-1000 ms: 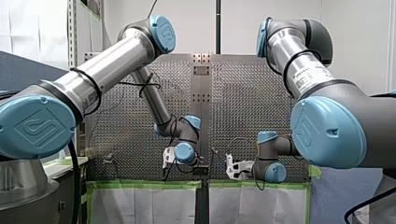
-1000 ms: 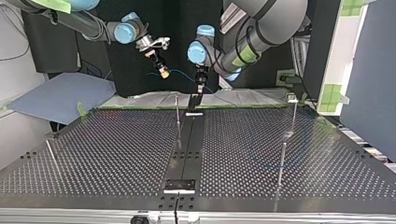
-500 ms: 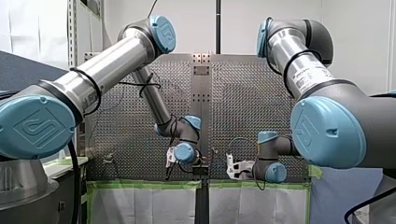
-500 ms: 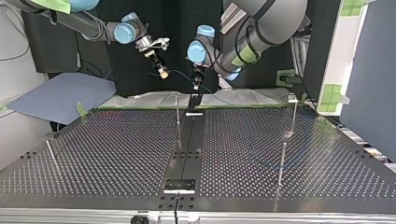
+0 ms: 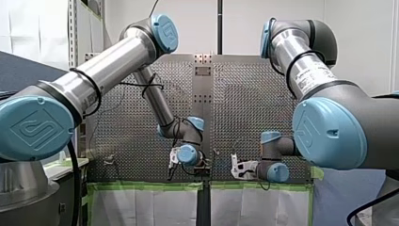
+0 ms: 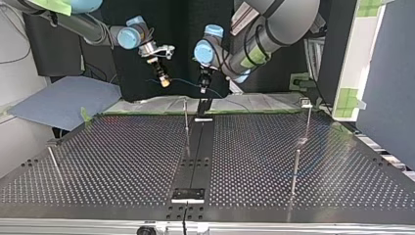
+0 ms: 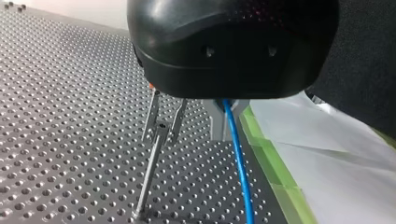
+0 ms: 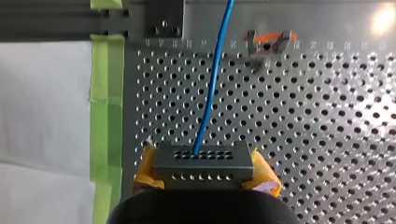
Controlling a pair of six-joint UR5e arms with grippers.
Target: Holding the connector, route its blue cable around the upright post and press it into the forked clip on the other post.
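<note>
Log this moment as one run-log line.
right gripper: shut on connector | left gripper: shut on blue cable | forked clip: empty, cable beside it, not yet pressed in

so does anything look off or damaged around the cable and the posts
Nothing stands out. The connector sits square between the yellow pads of my right hand, the blue cable leaves it in a smooth line with no kinks, and the forked clip on its post looks intact, with no cable in it yet.
</note>
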